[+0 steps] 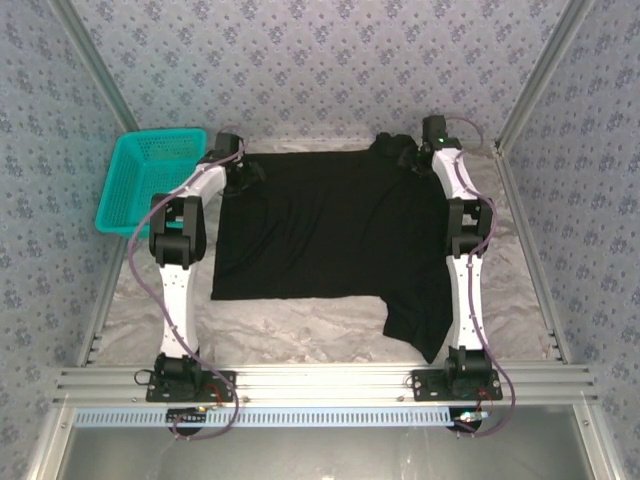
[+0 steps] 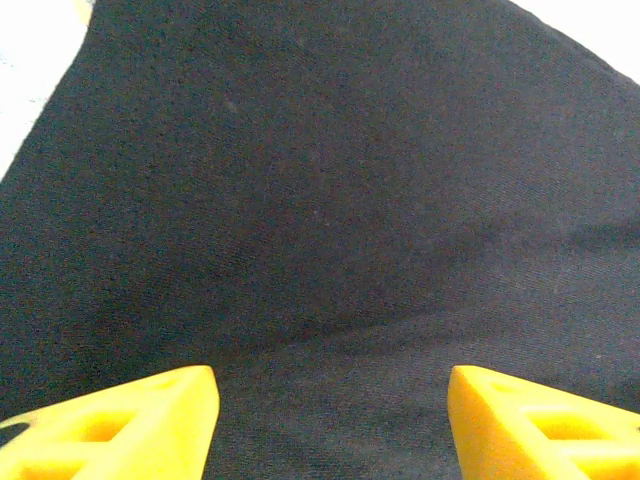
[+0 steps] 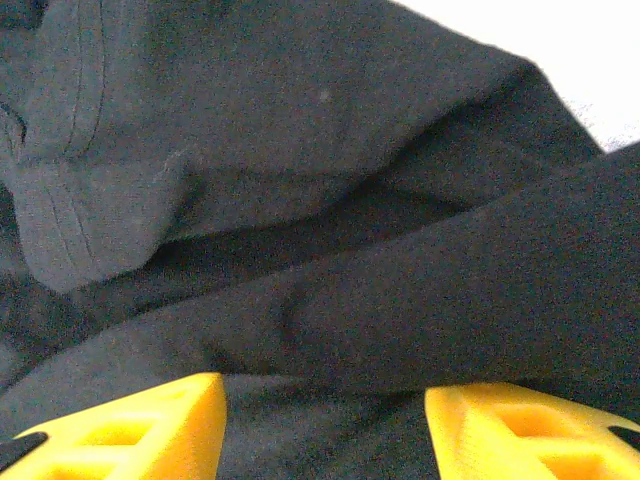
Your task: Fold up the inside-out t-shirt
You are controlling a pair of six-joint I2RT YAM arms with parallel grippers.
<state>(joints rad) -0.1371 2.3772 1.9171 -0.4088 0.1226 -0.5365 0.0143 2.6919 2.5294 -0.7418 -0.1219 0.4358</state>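
Above the t-shirt (image 2: 320, 200), jaws spread apart.

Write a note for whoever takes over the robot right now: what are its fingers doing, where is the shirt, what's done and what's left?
Left fingers: open, over plain black cloth at the t-shirt's far left corner, gripping nothing.
Right fingers: open, over bunched cloth and a stitched hem at the far right corner, gripping nothing.
T-shirt: spread mostly flat on the table, plain black side up, with one sleeve sticking out at the near right. The teal basket sits at the far left.
Done: the shirt is laid out.
Left: no fold is made yet, so all the folding remains.
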